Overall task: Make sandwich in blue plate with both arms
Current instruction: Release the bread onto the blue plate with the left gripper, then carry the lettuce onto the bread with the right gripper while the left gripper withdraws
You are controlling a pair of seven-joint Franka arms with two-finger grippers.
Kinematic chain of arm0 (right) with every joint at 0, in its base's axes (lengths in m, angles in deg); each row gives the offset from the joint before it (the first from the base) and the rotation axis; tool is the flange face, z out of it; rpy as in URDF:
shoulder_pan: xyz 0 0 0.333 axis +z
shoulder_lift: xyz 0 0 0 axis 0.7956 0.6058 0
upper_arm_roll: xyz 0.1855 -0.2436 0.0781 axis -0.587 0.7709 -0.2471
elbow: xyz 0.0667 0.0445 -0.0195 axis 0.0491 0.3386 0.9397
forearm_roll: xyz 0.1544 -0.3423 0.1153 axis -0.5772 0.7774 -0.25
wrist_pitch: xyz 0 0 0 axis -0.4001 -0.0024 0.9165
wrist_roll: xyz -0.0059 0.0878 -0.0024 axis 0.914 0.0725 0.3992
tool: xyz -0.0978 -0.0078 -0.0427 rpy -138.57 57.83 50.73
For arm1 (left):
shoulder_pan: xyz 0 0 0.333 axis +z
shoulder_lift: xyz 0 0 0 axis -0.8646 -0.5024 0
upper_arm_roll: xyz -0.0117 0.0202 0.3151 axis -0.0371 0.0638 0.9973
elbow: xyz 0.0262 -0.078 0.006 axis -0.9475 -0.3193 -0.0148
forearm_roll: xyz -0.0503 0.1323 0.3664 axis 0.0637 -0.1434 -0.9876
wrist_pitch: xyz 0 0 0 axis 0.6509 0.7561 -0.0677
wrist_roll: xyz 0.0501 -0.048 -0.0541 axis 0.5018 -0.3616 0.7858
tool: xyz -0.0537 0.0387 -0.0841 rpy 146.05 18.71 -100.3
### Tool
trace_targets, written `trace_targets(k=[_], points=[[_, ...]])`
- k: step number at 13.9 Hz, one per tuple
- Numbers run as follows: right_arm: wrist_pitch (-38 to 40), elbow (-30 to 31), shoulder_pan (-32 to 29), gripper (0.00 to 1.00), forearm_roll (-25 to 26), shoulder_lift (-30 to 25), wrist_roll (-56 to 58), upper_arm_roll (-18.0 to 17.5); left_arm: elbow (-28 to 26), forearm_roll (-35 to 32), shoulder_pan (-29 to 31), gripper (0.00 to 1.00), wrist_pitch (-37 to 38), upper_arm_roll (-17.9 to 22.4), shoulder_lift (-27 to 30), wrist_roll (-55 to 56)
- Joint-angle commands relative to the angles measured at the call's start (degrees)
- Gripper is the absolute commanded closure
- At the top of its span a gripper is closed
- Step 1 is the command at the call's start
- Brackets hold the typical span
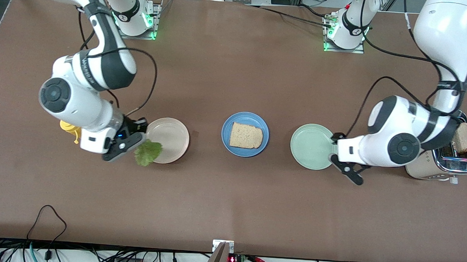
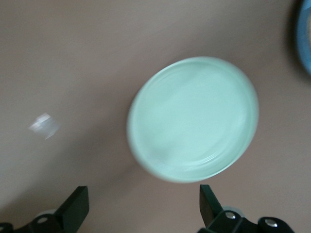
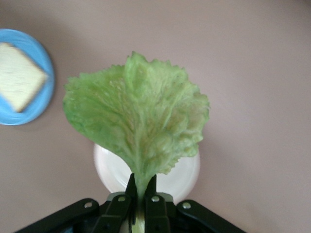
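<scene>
Lettuce (image 3: 138, 119) in right gripper (image 3: 138, 196) — (pinched)

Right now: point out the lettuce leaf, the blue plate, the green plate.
lettuce leaf (image 3: 138, 116), right wrist view, middle of the leaf.
blue plate (image 1: 227, 144), front view, bare rim.
green plate (image 2: 194, 119), left wrist view, bare centre.

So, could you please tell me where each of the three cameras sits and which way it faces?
Front view: high across the table, facing both arms' bases; shows both arms, three plates, toaster.
Left wrist view: looks down past the open left gripper at the pale green plate.
Right wrist view: looks down past the right gripper, shut on the lettuce leaf, over the cream plate.
Shared: both wrist views catch the blue plate.
</scene>
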Motion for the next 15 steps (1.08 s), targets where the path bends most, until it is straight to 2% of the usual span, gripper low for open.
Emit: trace_targets(k=[1,3,6,9,10,11,12,13,15], points=[[0.97,-7.97,1.51,1.0,-1.16,5.8,9.16,-3.99,4.34,-5.17,1.72,0.0,1.67,-0.09,0.96,-0.11],[0.7,-12.35,6.32,1.0,-0.55,9.31,17.06,-4.88,9.36,-5.44,1.55,0.0,3.67,-0.1,1.14,-0.2],[-1.57,-19.84,11.09,1.0,0.07,16.25,26.31,-4.71,13.32,-4.3,1.81,0.0,11.14,-0.62,3.94,-0.11],[-5.18,-20.47,13.9,1.0,-0.28,19.6,36.33,-4.89,13.26,-3.86,1.12,0.0,14.32,0.16,9.11,0.06],[-5.62,-20.47,15.57,1.0,-0.02,20.39,36.78,-4.89,12.12,-1.6,-0.02,0.0,14.41,2.6,12.1,1.02],[-5.97,-20.47,17.67,1.0,0.33,21.19,36.53,-4.62,9.84,3.73,-2.99,0.0,14.33,7.76,15.17,4.08],[-6.5,-20.64,19.34,1.0,1.21,22.41,36.35,-4.19,7.82,9.18,-8.59,0.0,14.15,16.78,18.68,8.28],[-7.55,-20.64,20.06,1.0,1.65,23.82,36.18,-3.66,6.06,12.11,-13.43,0.0,14.06,23.83,20.98,11.02],[-9.04,-20.82,21.64,1.0,2.7,25.93,36.09,-2.96,0.45,14.07,-14.01,0.0,13.89,26.18,26.68,13.59]])
